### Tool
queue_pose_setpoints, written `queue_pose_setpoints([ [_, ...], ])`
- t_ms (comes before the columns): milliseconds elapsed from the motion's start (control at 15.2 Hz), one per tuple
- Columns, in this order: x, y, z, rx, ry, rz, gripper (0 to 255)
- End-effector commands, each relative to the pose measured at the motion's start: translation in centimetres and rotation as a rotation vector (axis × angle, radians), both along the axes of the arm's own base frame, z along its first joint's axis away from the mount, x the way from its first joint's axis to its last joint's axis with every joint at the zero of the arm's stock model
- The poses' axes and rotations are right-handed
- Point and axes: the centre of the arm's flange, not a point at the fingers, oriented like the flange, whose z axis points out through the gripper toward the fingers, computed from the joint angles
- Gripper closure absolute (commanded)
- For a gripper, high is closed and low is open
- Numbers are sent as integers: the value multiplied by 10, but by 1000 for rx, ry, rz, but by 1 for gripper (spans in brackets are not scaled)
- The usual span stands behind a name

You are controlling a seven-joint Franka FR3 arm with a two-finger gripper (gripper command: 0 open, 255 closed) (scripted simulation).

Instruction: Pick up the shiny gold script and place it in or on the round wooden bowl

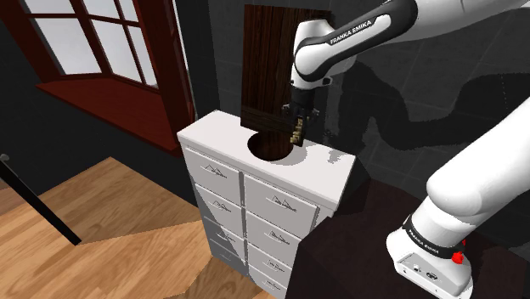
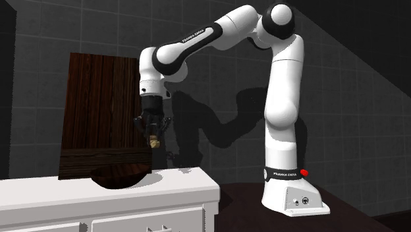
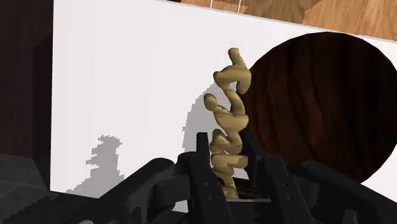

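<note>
The gripper (image 3: pixel 227 147) has its two fingers closed tight on one end of the gold script (image 3: pixel 229 121), which sticks out beyond the fingertips and hangs in the air over the white dresser (image 1: pixel 327 166). The dark wooden bowl (image 3: pixel 318 102) lies below, with its round rim just beside the script's tip. A tall dark wooden board (image 2: pixel 99 112) stands close behind the gripper, and there is free room on its other sides.

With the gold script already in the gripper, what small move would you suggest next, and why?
Probably a short sideways shift toward the dark wooden bowl. The gripper is shut on the gold script above the white dresser top, and in the wrist view the script lies beside the bowl's rim, not over its middle. Centring first should let the drop land inside.
</note>
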Motion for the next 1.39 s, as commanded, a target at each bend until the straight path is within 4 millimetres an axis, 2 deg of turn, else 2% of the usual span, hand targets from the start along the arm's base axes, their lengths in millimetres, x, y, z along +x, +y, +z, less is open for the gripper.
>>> queue_pose_setpoints([
  [0,24,15,2,1,-1,-1,255],
  [396,88,61,4,1,-1,-1,255],
  [462,90,63,4,1,-1,-1,255],
  [1320,90,63,-64,1,-1,-1,255],
])
